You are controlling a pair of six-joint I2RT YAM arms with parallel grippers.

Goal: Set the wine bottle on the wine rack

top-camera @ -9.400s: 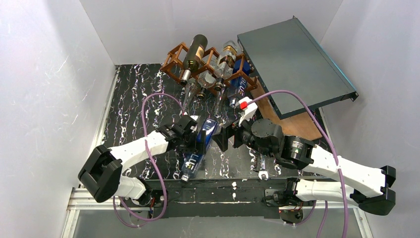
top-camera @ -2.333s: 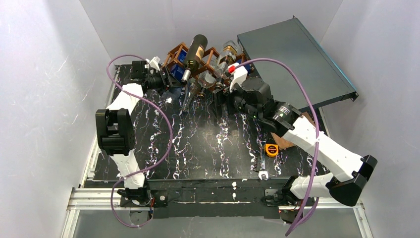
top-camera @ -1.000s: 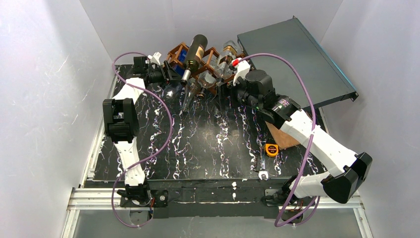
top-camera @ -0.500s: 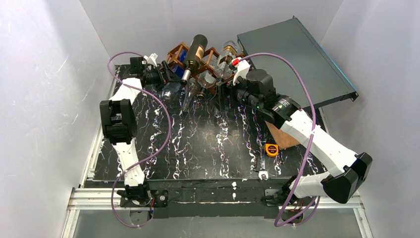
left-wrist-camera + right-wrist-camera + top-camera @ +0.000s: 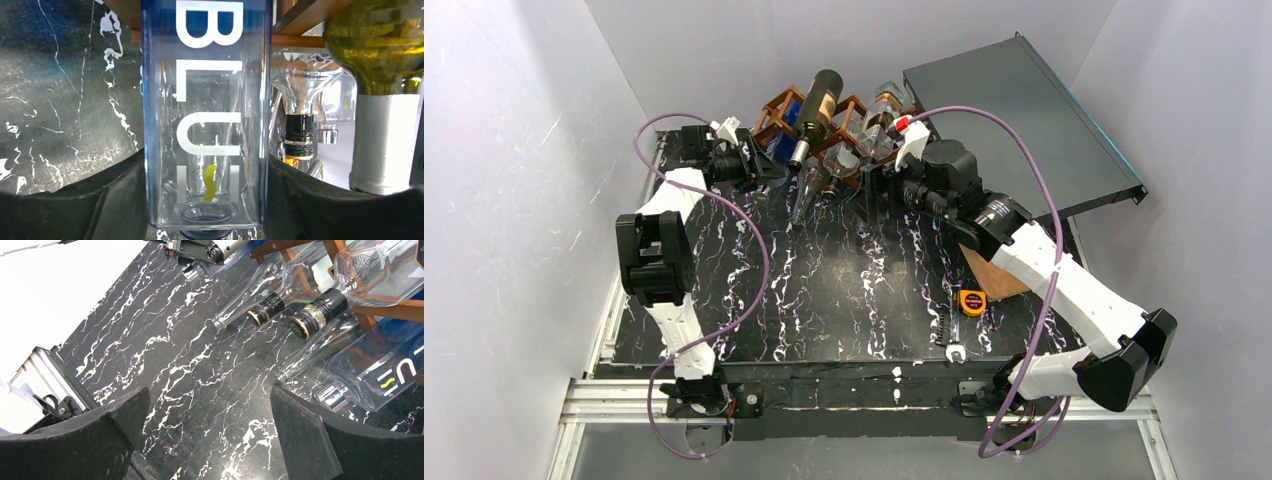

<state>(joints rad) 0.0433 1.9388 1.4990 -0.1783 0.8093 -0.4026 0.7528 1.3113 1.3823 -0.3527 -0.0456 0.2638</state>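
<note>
My left gripper (image 5: 759,165) is shut on a clear square wine bottle (image 5: 206,90) with blue edges and white "BLU" lettering. In the left wrist view both black fingers (image 5: 100,200) press its sides. The bottle points into the left end of the reddish-brown wine rack (image 5: 776,100), whose bars show just beyond it (image 5: 310,15). A dark green bottle (image 5: 817,100) lies on top of the rack, with clear bottles beside it. My right gripper (image 5: 879,185) is open and empty over the black table, near the rack's right front. It sees a second clear lettered bottle (image 5: 390,365) and several bottle necks.
A large dark grey flat panel (image 5: 1019,120) leans at the back right over a brown board (image 5: 994,275). A yellow tape measure (image 5: 971,300) and a small tool (image 5: 949,325) lie at the front right. White walls close in three sides.
My left arm has shifted a little at the rack's left end, still holding the bottle. The right arm has stayed in place with its jaws open.
</note>
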